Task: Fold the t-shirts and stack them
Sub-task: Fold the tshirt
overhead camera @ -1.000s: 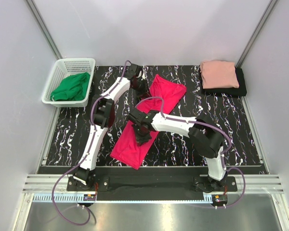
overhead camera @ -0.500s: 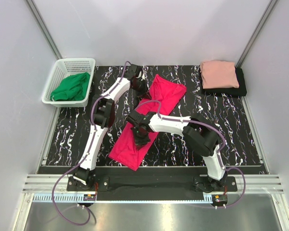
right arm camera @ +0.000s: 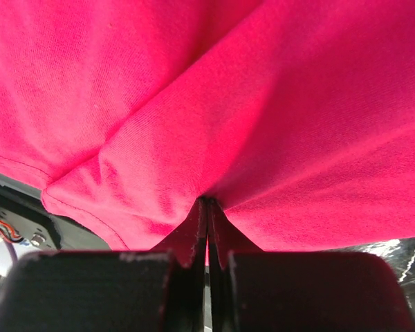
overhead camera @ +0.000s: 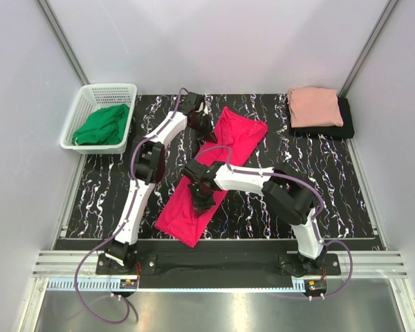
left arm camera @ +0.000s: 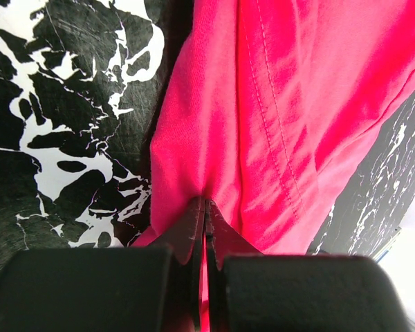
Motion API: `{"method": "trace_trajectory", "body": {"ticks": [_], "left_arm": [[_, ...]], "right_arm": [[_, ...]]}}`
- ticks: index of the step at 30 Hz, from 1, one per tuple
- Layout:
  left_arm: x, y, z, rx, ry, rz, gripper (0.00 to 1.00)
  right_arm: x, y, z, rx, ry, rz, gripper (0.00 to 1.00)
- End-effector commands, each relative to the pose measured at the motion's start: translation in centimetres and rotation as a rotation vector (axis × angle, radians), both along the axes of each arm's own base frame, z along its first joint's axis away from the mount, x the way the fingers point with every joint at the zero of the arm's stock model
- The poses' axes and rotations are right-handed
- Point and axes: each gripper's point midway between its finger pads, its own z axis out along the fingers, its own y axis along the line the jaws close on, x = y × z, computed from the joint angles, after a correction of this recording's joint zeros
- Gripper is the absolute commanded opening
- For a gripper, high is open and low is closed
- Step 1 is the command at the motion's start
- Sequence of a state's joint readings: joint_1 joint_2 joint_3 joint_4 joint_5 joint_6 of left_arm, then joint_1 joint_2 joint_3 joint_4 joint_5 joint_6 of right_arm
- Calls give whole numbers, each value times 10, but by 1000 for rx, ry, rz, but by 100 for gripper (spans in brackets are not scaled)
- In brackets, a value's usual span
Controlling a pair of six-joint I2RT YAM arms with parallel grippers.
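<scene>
The left gripper [left arm camera: 205, 203] and right gripper [right arm camera: 207, 202] have just clamped shut on the crimson shirt [overhead camera: 243, 133], the left at its far end and the right on its near half. The shirt lies as a diagonal strip mid-table [overhead camera: 318, 181], so its next fold can likely begin.

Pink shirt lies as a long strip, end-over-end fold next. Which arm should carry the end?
Left, likely. The left fingers are shut on the edge of the crimson shirt near its far end, so they can bring that end over. The right fingers pinch it toward its near end, better for holding that end.
</scene>
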State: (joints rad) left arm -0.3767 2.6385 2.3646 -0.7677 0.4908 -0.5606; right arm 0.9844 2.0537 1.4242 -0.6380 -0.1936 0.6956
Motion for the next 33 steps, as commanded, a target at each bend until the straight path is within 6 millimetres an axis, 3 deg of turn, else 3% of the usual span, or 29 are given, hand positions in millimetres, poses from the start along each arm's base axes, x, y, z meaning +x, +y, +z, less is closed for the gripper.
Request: {"method": "trace_trajectory", "body": {"ticks": [1, 10, 21, 33], "left_arm": [[-5, 10, -20, 76, 25, 2, 0], [5, 28, -15, 111, 17, 49, 0], [3, 34, -22, 146, 25, 57, 0], [7, 50, -30, 185, 45, 108, 0]], "right_arm": [[-21, -31, -25, -123, 60, -12, 0], [-33, -68, -30, -238, 102, -75, 0], [-9, -120, -19, -300, 146, -209, 0], [-22, -138, -18, -317, 182, -239, 0]]}}
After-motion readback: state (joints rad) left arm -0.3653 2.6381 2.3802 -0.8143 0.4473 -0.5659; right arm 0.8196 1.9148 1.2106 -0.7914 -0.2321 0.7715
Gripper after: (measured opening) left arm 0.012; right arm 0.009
